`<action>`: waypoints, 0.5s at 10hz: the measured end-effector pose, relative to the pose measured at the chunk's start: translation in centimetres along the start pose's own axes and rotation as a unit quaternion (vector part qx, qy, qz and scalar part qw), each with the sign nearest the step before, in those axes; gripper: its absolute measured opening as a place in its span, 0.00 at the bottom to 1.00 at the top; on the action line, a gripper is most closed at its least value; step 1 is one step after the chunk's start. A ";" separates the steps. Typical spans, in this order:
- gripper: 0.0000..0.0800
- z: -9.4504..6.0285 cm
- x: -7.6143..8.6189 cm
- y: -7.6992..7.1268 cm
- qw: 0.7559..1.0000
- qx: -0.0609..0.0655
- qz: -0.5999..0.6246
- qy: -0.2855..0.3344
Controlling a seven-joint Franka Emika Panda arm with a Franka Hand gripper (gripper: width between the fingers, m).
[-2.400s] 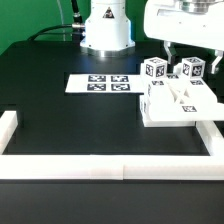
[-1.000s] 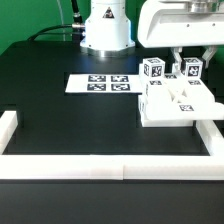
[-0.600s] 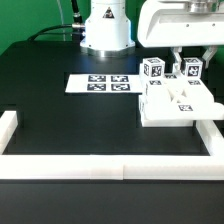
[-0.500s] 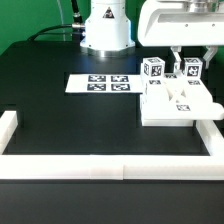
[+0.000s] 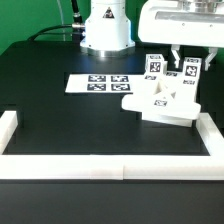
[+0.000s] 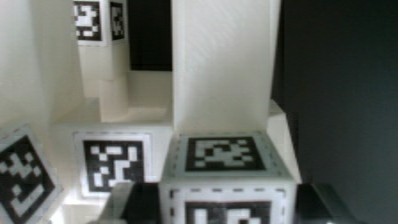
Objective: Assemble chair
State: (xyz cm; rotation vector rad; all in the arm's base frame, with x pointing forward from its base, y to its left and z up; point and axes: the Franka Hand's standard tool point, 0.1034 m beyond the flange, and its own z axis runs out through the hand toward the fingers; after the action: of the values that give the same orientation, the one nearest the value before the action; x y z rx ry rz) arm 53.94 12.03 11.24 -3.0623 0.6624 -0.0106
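The chair is a partly joined white block with tagged upright posts, standing on the black table at the exterior view's right. My gripper reaches down over its far side, with one finger on each side of a tagged post. In the wrist view the same post fills the middle, and my gripper has both dark fingers against its sides. The jaws are shut on that post. Another tagged post and the chair's seat slab lie beside it.
The marker board lies flat to the exterior view's left of the chair. A long white border rail runs along the table's front and sides, with its right arm close to the chair. The robot base stands at the back.
The chair has swung round and slid toward the exterior view's left, so its seat now points to the front and a little left. The gripper stays over the same post.
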 end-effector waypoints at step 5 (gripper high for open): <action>0.74 0.0 0.0 0.0 1.000 0.000 0.003 0.000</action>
State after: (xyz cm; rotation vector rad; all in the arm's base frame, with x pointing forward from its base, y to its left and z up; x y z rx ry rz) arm 53.94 12.01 11.24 -3.0605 0.6725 -0.0106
